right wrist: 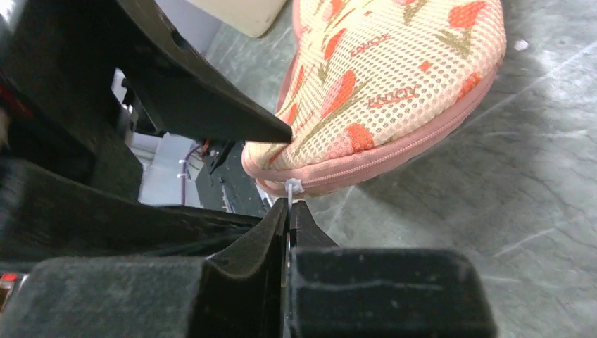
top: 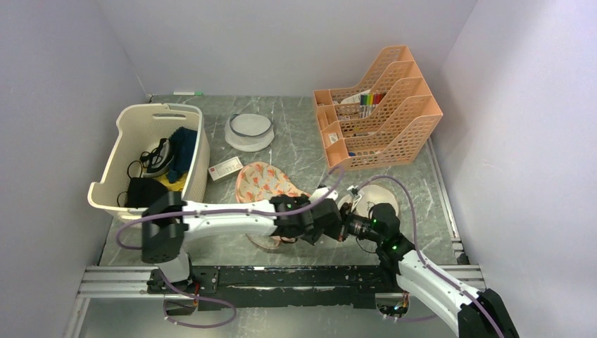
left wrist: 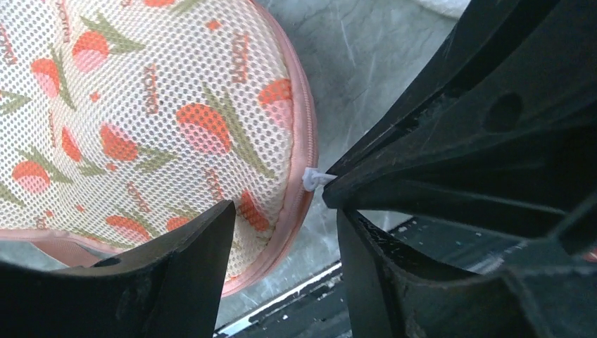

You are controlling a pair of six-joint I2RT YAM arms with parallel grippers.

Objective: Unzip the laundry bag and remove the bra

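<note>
The laundry bag (top: 260, 182) lies on the grey table, peach mesh with red floral print and a pink zip edge (right wrist: 394, 151). My right gripper (right wrist: 289, 208) is shut on the white zip-tie pull (right wrist: 293, 186) at the bag's near edge; the pull also shows in the left wrist view (left wrist: 313, 177). My left gripper (left wrist: 285, 232) is open, its jaws straddling the bag's rim (left wrist: 299, 204). One of its fingers (right wrist: 232, 113) rests on top of the bag's end. Both grippers meet at the table's front middle (top: 343, 224). The zip looks closed. The bra is hidden.
A cream slotted basket (top: 134, 134) with dark clothes stands at the left. A round white disc (top: 249, 130) and a white card (top: 225, 170) lie behind the bag. An orange file rack (top: 380, 105) is at the back right. A pale rounded shape (top: 376, 193) lies behind my right wrist.
</note>
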